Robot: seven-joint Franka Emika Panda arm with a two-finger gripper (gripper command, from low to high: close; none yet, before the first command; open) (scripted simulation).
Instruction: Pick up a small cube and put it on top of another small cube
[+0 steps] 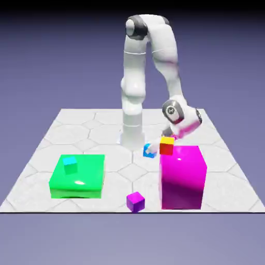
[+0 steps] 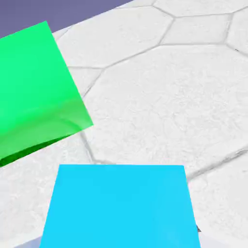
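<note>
The small blue cube (image 1: 149, 150) with its cyan top sits low by the back left corner of the magenta block (image 1: 182, 178). My gripper (image 1: 155, 146) reaches down from the exterior view's right and is shut on it. In the hand view the cube's cyan face (image 2: 118, 206) fills the bottom middle and hides my fingertips. The other small cube (image 1: 166, 145), red with a yellow top, stands on the magenta block's back left corner, just right of the blue cube and slightly higher.
A flat green block (image 1: 77, 176) lies at the exterior view's left with a teal-green cube (image 1: 70, 164) on it; the green block (image 2: 34, 92) also shows in the hand view. A purple cube (image 1: 135, 201) rests near the table's front edge.
</note>
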